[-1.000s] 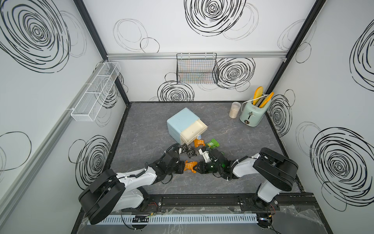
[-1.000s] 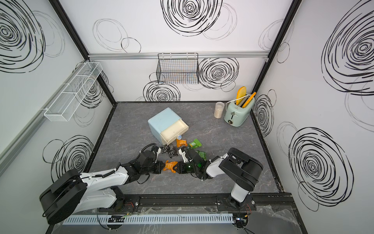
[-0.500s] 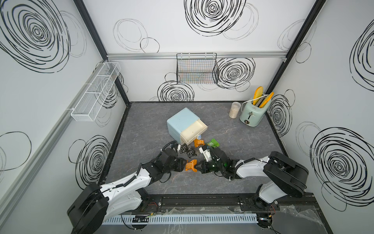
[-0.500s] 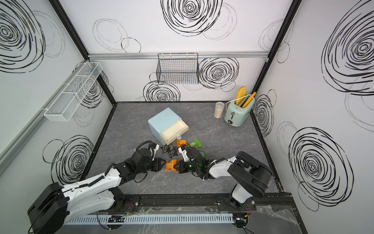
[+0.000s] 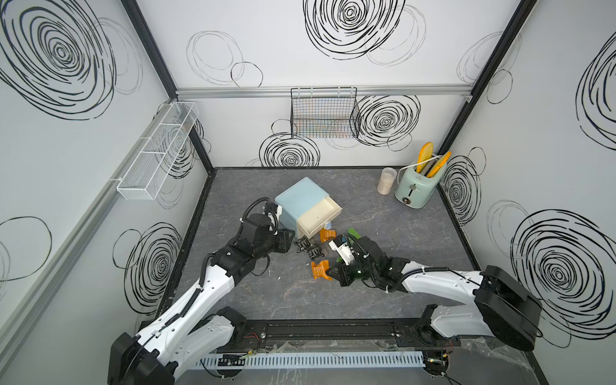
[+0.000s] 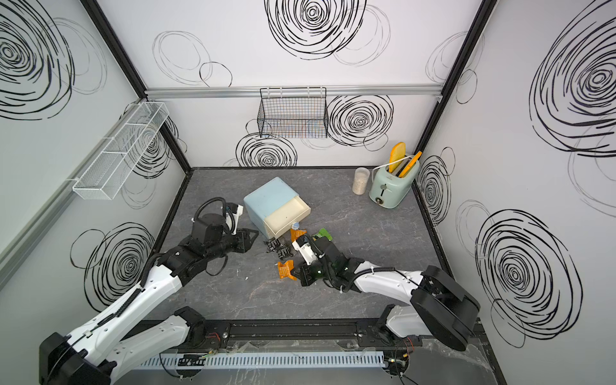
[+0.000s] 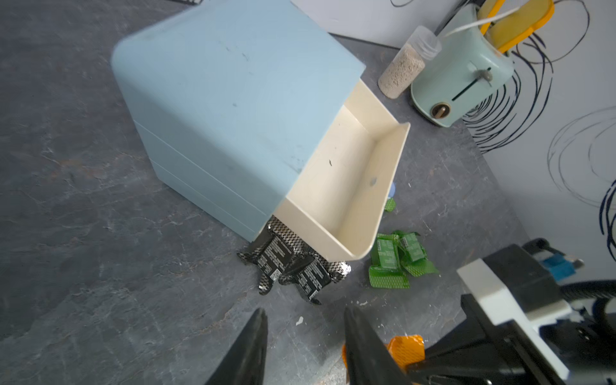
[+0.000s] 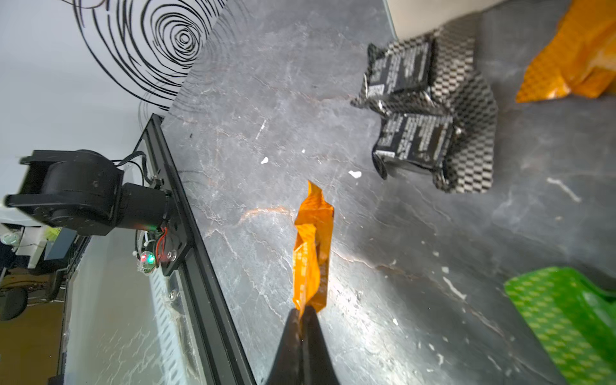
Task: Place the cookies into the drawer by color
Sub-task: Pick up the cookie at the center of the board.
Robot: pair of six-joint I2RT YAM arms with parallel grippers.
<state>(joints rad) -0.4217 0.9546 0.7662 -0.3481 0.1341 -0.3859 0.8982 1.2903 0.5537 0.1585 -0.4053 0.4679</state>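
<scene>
Since the right hand [image 8: 301, 313] is clamped on one end of the orange cookie [image 8: 311, 246], that cookie is held over the counter [image 8: 260, 100], likely for carrying to the open, empty drawer [image 7: 383, 166], near which the left hand [image 7: 305, 311] is seen half-open, empty.

Robot lab cell, swirl-printed walls [image 5: 300, 71]

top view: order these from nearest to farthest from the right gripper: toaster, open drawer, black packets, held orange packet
1. orange packet, pinched in the right gripper
2. black packets, in a heap just beyond it
3. open drawer, top of the blue cabinet
4. toaster, far right corner by the wall
</scene>
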